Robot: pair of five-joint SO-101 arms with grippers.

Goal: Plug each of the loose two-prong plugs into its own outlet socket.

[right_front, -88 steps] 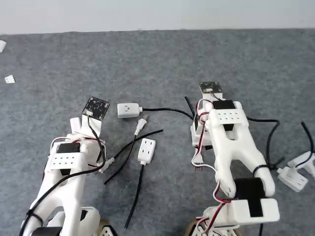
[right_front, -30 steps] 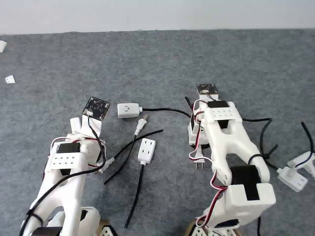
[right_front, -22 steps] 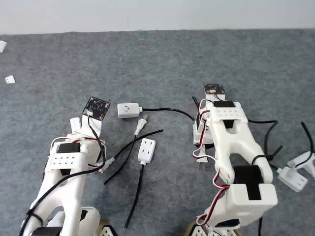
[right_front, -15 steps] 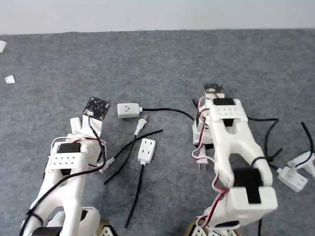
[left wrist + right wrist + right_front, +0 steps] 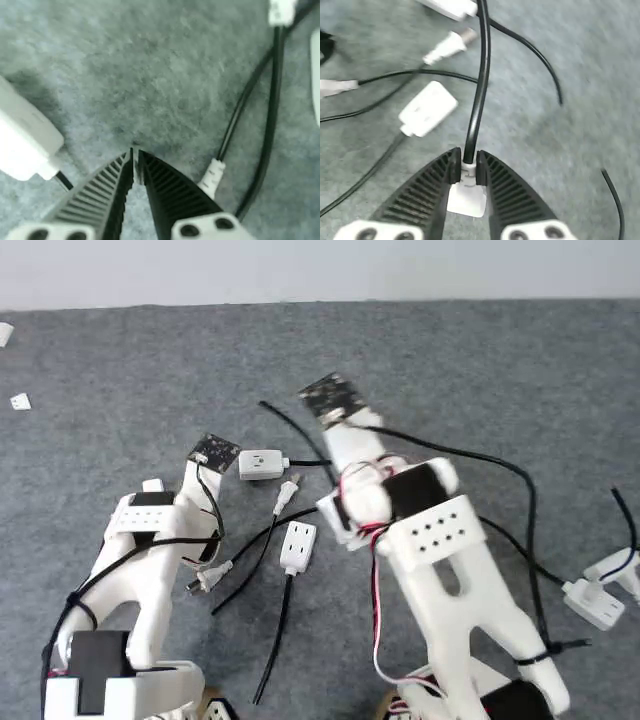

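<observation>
— So, where does the plug sit on the right side?

— I see the held plug (image 5: 466,196) squarely between the right fingers (image 5: 432,192), which are clamped on its white body. Its black cord (image 5: 479,85) runs straight out past the fingertips and over the grey surface (image 5: 560,45).

— And the left side?

— My left fingers (image 5: 112,192) are pressed together with only a hairline slit at the tips and nothing between them. They hang over a bare patch of the surface. A block socket (image 5: 22,140) lies just beside them on one side. A loose plug (image 5: 212,174) on a black lead lies near on the other, touching neither finger.

— What about the sockets?

— From the high view, the oblong socket (image 5: 297,545) lies between the two arms, with a thin black lead trailing back toward the bases. Another loose plug (image 5: 210,577) lies close against the left arm, apart from both sockets. Two more sockets (image 5: 592,602) sit close together at the right edge.

— Materials?

— I'd call the surface fuzzy grey felt or carpet. The fingers are black and ribbed along their faces. The sockets are smooth white plastic, boxy with rounded corners, and the cords are thin and glossy black
</observation>
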